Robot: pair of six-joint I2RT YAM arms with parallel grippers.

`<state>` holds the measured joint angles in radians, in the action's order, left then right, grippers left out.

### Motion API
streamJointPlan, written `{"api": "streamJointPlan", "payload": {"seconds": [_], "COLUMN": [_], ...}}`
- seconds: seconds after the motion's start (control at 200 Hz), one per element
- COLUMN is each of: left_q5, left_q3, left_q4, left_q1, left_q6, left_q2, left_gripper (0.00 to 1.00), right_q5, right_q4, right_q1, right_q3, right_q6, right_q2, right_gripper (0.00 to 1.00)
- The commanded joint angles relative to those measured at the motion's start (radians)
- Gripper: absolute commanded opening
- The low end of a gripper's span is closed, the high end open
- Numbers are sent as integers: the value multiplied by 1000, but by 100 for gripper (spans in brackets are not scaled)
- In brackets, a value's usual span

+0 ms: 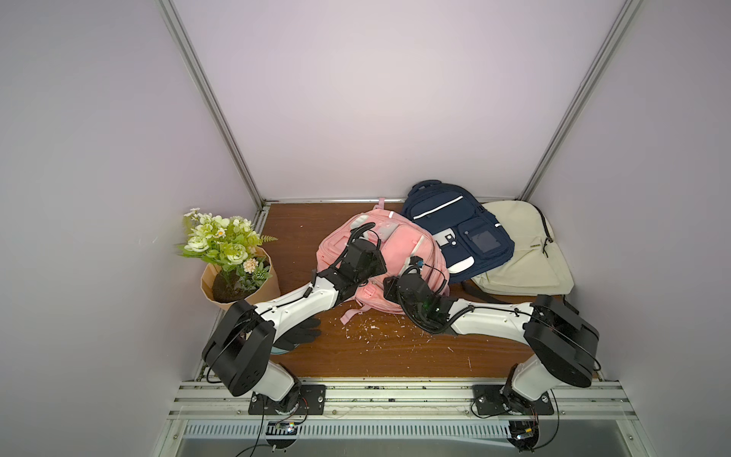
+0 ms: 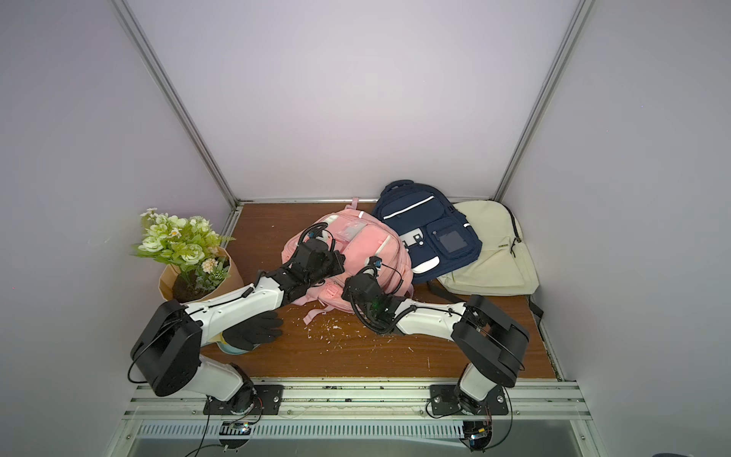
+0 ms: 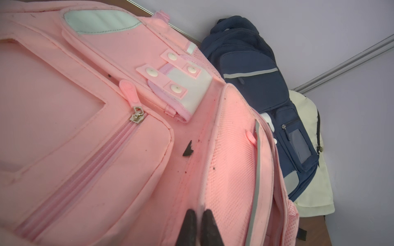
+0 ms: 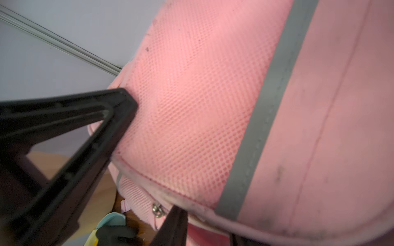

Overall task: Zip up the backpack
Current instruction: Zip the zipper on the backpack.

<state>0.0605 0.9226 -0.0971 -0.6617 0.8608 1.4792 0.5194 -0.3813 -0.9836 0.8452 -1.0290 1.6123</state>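
Although the left jaws were pressed together against the pink fabric backpack (image 3: 64, 106), what lay between them was cut off; the right jaws stood spread around its mesh pocket (image 4: 191, 95).

1. A brown wooden table (image 1: 395, 356) carries a pink backpack (image 1: 399, 253) near its middle.
2. A navy backpack (image 1: 447, 221) touches the pink backpack's right side and overlaps a cream backpack (image 1: 526, 253) beyond.
3. Potted flowers (image 1: 237, 285) stand to its left.
4. A black glove (image 1: 304, 334) and white crumbs (image 1: 368, 328) lie in front.

Pink backpack (image 1: 401, 243); navy backpack (image 1: 447, 215); cream backpack (image 1: 526, 257); brown table (image 1: 395, 356).
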Motion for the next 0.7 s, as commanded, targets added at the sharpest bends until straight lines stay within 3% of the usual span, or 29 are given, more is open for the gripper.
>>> {"api": "streamJointPlan", "payload": {"seconds": [0.0, 0.17, 0.45, 0.515, 0.606, 0.696], "left_q5": [-37, 40, 15, 10, 0, 1], "left_q3": [21, 42, 54, 55, 49, 42], "left_q4": [-74, -26, -36, -37, -41, -37], "left_q1": [-41, -39, -29, -30, -31, -31], "left_q6": [15, -19, -36, -36, -30, -28], "left_q2": [-81, -59, -11, -12, -19, -29], "left_gripper": [0, 0, 0, 0, 0, 0], "right_q5": [186, 222, 152, 137, 133, 138], "right_q4": [70, 116, 94, 78, 70, 75], "right_q1": [29, 16, 14, 14, 16, 22], "right_q3": [39, -18, -67, -58, -34, -14], "right_q6": [-26, 8, 94, 120, 143, 158], "right_q2": [2, -73, -104, -88, -59, -38], "right_gripper": [28, 20, 7, 8, 17, 16]}}
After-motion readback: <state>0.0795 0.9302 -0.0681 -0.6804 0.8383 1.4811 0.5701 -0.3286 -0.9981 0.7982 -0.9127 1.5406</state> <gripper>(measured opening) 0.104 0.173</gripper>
